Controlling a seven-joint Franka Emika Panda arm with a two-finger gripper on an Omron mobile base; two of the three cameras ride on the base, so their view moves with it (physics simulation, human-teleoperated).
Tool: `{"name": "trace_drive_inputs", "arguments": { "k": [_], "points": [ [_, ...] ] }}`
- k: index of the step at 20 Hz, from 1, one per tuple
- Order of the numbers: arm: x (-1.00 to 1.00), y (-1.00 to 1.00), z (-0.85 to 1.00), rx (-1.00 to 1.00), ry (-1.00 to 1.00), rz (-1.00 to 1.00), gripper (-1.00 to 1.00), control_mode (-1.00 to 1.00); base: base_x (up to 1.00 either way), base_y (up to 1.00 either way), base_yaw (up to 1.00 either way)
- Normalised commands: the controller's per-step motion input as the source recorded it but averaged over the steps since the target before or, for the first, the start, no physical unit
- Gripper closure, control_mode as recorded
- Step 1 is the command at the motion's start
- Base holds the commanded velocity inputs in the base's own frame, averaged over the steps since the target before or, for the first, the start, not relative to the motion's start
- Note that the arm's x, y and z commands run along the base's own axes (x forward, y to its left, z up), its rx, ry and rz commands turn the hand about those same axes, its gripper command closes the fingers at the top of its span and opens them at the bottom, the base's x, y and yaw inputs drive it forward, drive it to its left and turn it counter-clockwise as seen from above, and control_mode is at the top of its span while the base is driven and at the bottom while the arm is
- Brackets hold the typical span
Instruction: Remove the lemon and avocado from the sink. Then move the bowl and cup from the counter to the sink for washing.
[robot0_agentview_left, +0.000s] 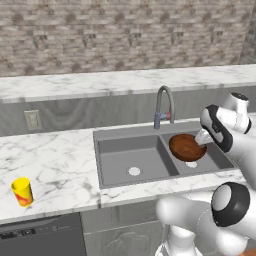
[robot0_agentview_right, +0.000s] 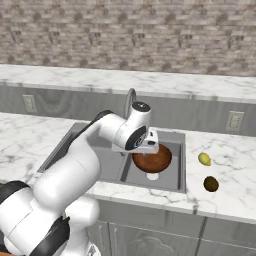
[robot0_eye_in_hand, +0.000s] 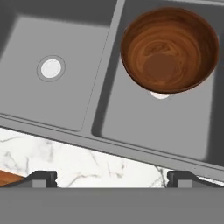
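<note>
The reddish-brown wooden bowl (robot0_eye_in_hand: 169, 50) is set in the grey sink's (robot0_agentview_left: 131, 151) right basin, jaws released; the yellow tapered cup (robot0_agentview_left: 22, 192), lower left on the worktop (robot0_agentview_left: 50, 160), is left.

One bowl (robot0_agentview_left: 187, 147), cup (robot0_agentview_left: 22, 192), lemon (robot0_agentview_right: 204, 159), avocado (robot0_agentview_right: 211, 184).

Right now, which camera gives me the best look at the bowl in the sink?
The hand view: it looks straight down into the bowl, whole and unobstructed, in one sink basin, partly covering the drain. The left base view and right base view show it smaller, partly behind the arm.
</note>
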Motion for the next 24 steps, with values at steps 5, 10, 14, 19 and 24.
{"name": "trace_drive_inputs", "arguments": {
  "k": [5, 10, 14, 19, 24],
  "points": [
    [-0.14, 0.28, 0.09, 0.0, 0.1, 0.0, -1.0, -1.0, 0.0, 0.0, 0.0],
    [-0.15, 0.26, 0.07, 0.0, 0.12, 0.0, -1.0, -1.0, 0.0, 0.0, 0.0],
    [-0.09, 0.27, 0.11, 0.0, 0.11, -0.02, -1.0, -1.0, 0.0, 0.0, 0.0],
    [-0.12, 0.32, 0.07, 0.0, 0.06, -0.03, -1.0, -1.0, 0.0, 0.0, 0.0],
    [-0.08, 0.33, 0.03, 0.0, 0.03, -0.12, -1.0, -1.0, 0.0, 0.0, 0.0]
  ]
}}
